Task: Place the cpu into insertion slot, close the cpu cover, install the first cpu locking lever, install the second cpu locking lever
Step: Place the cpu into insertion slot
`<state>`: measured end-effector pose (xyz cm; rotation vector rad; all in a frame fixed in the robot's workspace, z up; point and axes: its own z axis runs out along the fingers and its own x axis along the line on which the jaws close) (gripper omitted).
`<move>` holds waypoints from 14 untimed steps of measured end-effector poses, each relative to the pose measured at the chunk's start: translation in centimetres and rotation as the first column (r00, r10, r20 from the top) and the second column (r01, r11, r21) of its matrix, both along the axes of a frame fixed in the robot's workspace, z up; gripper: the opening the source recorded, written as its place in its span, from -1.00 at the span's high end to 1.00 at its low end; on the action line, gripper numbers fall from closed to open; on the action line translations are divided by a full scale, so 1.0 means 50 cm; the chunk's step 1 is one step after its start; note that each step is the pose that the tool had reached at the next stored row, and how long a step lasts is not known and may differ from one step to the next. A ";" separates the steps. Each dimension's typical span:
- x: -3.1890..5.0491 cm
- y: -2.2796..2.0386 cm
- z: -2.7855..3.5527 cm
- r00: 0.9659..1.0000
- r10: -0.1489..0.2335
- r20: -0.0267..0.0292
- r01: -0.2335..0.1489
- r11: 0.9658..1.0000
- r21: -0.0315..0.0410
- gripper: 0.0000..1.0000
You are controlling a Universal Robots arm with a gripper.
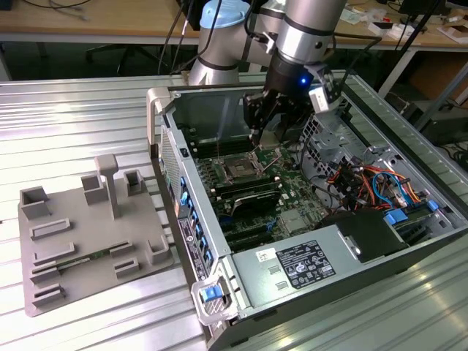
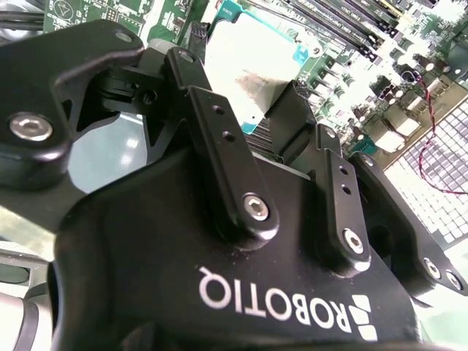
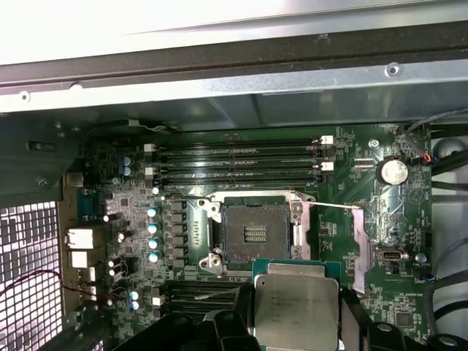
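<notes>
Gripper is positioned inside the open computer case, above the motherboard. It is clamped on the cpu. The chip is gripped at opposite edges between the two fingers, with its silver-grey metal top presented to the first wrist view. In the second wrist view the cpu is seen pale between the dark finger links.

The insertion slot is left uncovered, pin field exposed. The cpu is held clear of it, not seated. The cpu cover is swung away beside the socket.

A grey fixture tray is noted at the exterior view's left, well apart from the case.
</notes>
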<state>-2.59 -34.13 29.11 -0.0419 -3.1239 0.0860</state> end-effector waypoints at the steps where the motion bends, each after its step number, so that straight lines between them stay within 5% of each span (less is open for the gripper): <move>1: 0.000 0.0000 0.000 1.000 0.000 0.000 0.000 1.000 0.000 -0.09; 14: 0.000 0.0000 -0.008 1.000 0.000 0.000 0.000 1.000 -0.001 -0.09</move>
